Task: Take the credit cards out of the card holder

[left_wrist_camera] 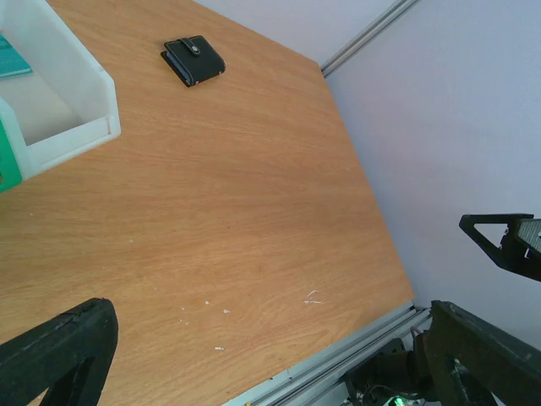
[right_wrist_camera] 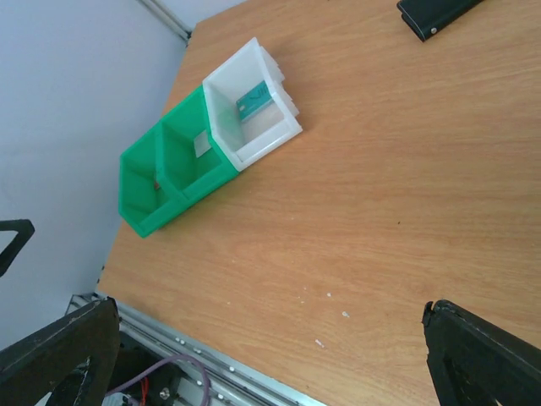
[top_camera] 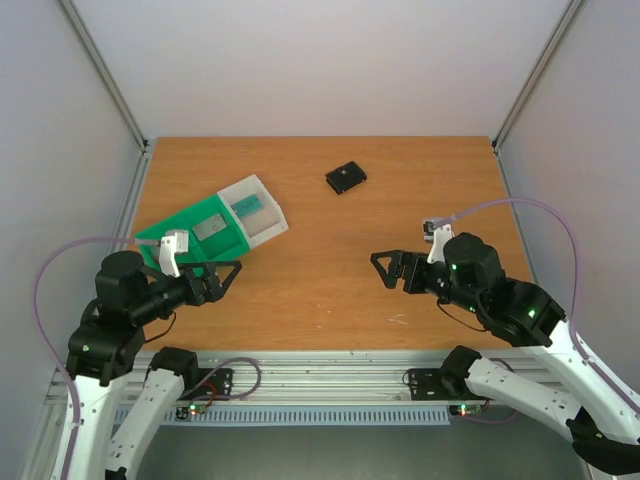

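Observation:
The black card holder point(top_camera: 346, 178) lies closed on the wooden table at the back centre. It also shows in the left wrist view point(left_wrist_camera: 193, 60) and at the top edge of the right wrist view point(right_wrist_camera: 435, 13). A teal card point(right_wrist_camera: 252, 100) lies in the white compartment of the sorting tray. A grey card point(right_wrist_camera: 201, 145) lies in the middle green compartment. My left gripper point(top_camera: 225, 275) is open and empty, raised at the near left beside the tray. My right gripper point(top_camera: 385, 268) is open and empty at the near right. Both are far from the holder.
The green-and-white sorting tray point(top_camera: 170, 228) stands at the left, angled, its white end point(left_wrist_camera: 63, 80) towards the holder. Grey walls enclose the table on three sides. An aluminium rail point(top_camera: 330, 365) runs along the near edge.

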{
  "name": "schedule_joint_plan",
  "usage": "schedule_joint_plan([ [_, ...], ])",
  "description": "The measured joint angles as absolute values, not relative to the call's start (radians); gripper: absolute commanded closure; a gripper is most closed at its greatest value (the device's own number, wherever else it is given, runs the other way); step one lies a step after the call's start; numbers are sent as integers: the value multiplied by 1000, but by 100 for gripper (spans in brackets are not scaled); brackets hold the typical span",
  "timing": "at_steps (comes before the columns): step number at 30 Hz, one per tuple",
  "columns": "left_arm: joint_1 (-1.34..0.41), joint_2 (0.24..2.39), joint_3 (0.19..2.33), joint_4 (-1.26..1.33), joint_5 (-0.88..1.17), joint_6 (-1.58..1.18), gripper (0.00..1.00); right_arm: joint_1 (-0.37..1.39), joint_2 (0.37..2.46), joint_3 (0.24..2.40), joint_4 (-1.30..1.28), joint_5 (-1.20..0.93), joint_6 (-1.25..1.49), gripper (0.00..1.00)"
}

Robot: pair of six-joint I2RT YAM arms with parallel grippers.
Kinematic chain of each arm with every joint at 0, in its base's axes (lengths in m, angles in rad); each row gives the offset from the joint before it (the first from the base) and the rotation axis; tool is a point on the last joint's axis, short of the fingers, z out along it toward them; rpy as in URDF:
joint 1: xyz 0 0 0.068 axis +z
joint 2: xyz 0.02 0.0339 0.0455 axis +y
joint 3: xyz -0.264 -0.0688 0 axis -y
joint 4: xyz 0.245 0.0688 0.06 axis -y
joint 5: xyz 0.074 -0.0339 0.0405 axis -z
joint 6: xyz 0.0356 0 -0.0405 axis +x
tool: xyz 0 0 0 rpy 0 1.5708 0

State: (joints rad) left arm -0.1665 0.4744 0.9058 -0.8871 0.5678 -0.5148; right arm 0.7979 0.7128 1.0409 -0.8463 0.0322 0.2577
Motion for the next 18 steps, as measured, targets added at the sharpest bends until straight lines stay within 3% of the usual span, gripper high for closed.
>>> schedule_joint_plan([
  [18,-165,542,789,-753,614,-527,1,799,870,1043,-789,131,247,2],
])
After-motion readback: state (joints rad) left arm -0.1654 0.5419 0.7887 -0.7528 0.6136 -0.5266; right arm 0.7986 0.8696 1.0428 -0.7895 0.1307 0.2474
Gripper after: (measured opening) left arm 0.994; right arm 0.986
